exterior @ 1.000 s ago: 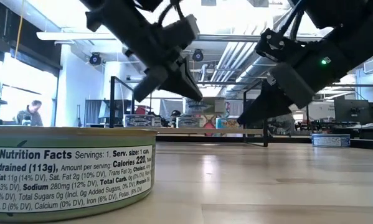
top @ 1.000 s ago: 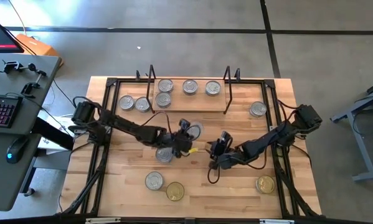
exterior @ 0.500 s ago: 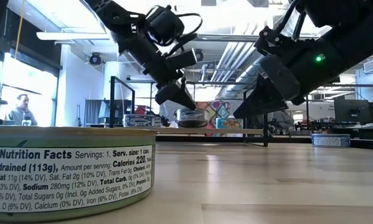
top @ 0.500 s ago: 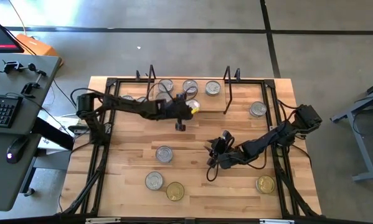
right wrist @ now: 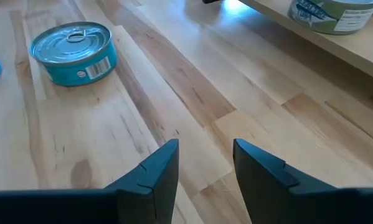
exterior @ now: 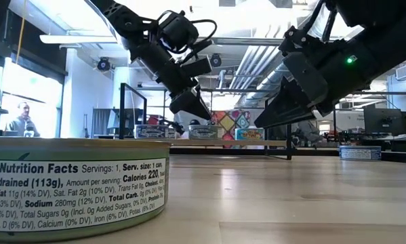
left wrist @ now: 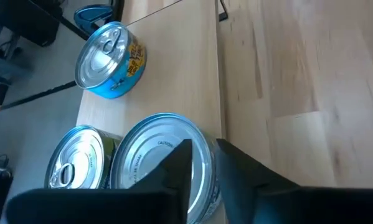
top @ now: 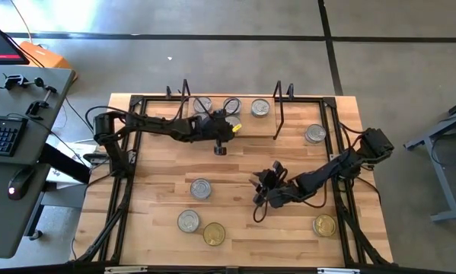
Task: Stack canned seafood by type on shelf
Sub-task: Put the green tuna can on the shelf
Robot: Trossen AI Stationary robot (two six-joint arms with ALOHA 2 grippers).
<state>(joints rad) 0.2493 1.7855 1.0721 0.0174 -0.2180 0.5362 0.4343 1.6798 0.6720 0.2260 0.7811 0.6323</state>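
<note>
Low view: "Nutrition Facts", "Calories 220" on nearest tin (exterior: 77, 186); left gripper (left wrist: 202, 165) jaws narrowly parted over shelf tin (left wrist: 158, 158).

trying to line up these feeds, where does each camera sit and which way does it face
High view: above the table, straight down; both dark arms, left gripper over the low light-wood shelf, right gripper mid-table.
Low view: table-top height, level across into the room; both arms enter from above, a green-labelled tin close by.
Left wrist view: past its own fingers at a silver-lidded round tin on the shelf.
Right wrist view: past its open fingers at bare wood and a teal-labelled tin.
High and low views both show the shelf tins.
</note>
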